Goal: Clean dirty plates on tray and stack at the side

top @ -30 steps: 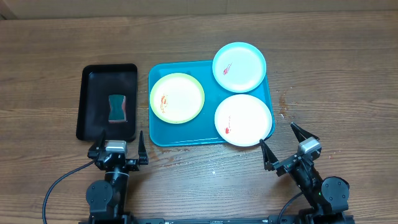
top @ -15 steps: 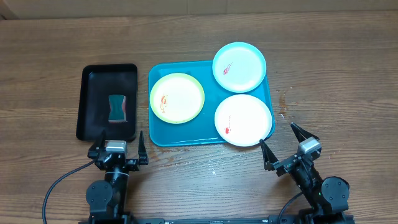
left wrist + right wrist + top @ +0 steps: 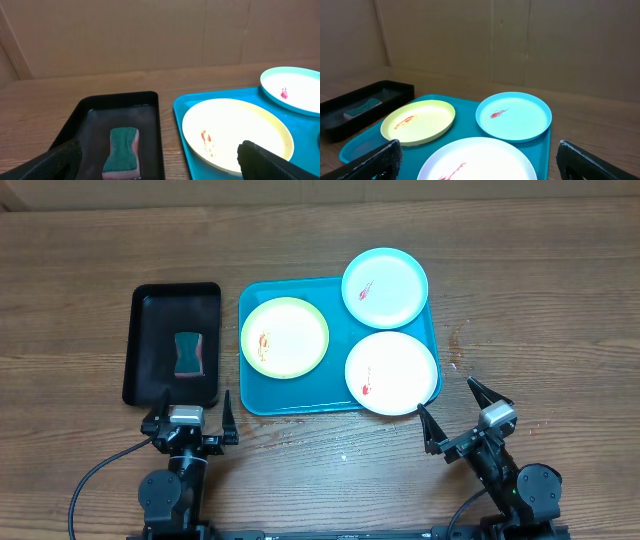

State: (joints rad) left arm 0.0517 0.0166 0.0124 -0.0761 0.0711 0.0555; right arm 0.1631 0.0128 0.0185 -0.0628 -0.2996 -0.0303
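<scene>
At the near left, left gripper (image 3: 190, 412): fingers spread wide and holding nothing, parked just near of the black tray (image 3: 145, 330). It has not shifted over the last second.
Right gripper (image 3: 446, 396): fingers apart and empty, angled toward the near right corner of the blue tray (image 3: 300, 395). It is equally unmoved.
What that means: neither arm has started. All the cleaning looks to be still ahead, and fetching the sponge is probably the first step.
Sponge (image 3: 188, 353): green-topped, lying flat in the black tray, straight beyond the left gripper.
Green plate (image 3: 285, 337): on the left of the blue tray, with an orange-red smear toward its left side.
White plate (image 3: 392, 372): near right on the tray, just beyond the right gripper. It has a red smear, and its rim reaches the tray's edge.
Cyan plate (image 3: 385, 288): far right, with a small red mark, overhanging the far edge.
Table (image 3: 540, 300): bare wood to the right of the tray, with no stack there yet.
In the way: the black tray's raised wall stands between the left gripper and the sponge. The white and cyan plates sit very close together.
</scene>
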